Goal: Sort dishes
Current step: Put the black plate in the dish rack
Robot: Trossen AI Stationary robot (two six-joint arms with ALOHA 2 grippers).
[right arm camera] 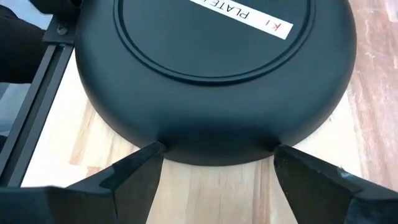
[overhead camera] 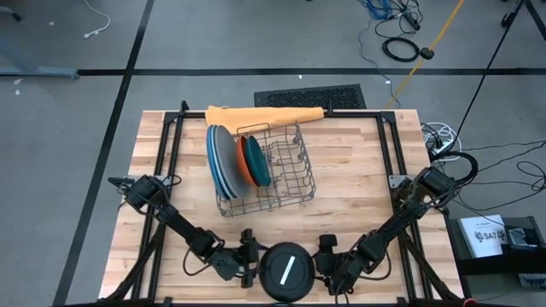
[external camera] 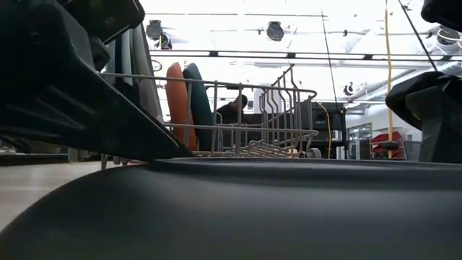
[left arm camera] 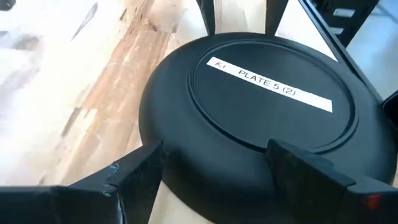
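Four or five plates already stand in the wire dish rack point(overhead camera: 269, 170) at table centre: large blue and grey ones point(overhead camera: 222, 160), one orange plate point(overhead camera: 246, 160), one teal plate point(overhead camera: 258, 160). One black plate point(overhead camera: 287, 271) remains upside down at six o'clock. The left gripper point(overhead camera: 247, 260) at its nine o'clock and the right gripper point(overhead camera: 328, 260) at its three both gape, gripping nothing.
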